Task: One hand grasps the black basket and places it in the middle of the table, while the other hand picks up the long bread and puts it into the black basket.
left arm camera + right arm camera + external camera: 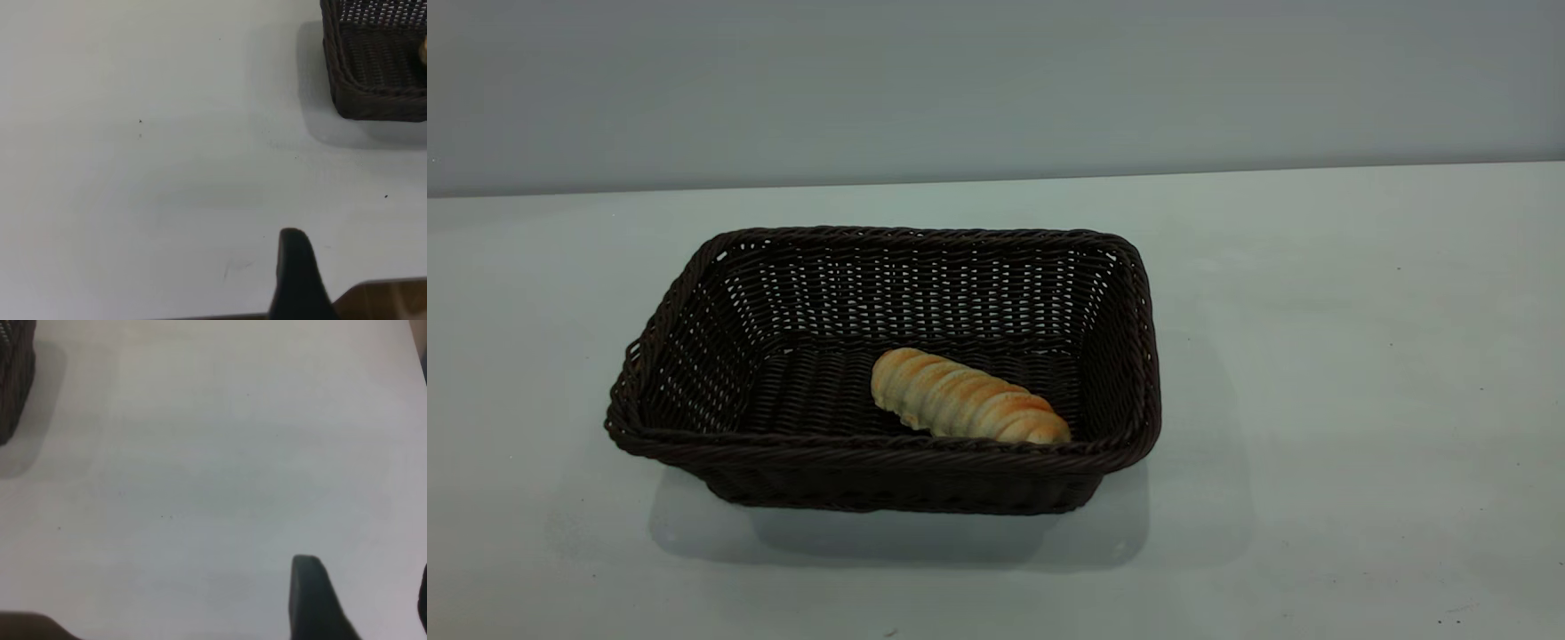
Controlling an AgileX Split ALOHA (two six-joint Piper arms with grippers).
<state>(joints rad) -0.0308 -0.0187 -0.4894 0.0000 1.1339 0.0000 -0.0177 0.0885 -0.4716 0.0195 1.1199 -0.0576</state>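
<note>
The black basket [694, 329] stands on the table [1360, 356] a little left of centre in the exterior view. The long bread [967, 398] lies inside it on the woven floor, near the front right corner. Neither arm shows in that view. In the left wrist view one dark finger [297, 273] of my left gripper [363, 267] hangs over bare table near its edge, with a basket corner [377, 73] well away from it. In the right wrist view my right gripper [365, 590] is open over bare table, holding nothing, and the basket's side [13, 380] is far off.
A plain grey wall [996, 80] rises behind the table. A brown surface [387, 300] shows past the table edge under the left gripper. Bare tabletop lies on both sides of the basket.
</note>
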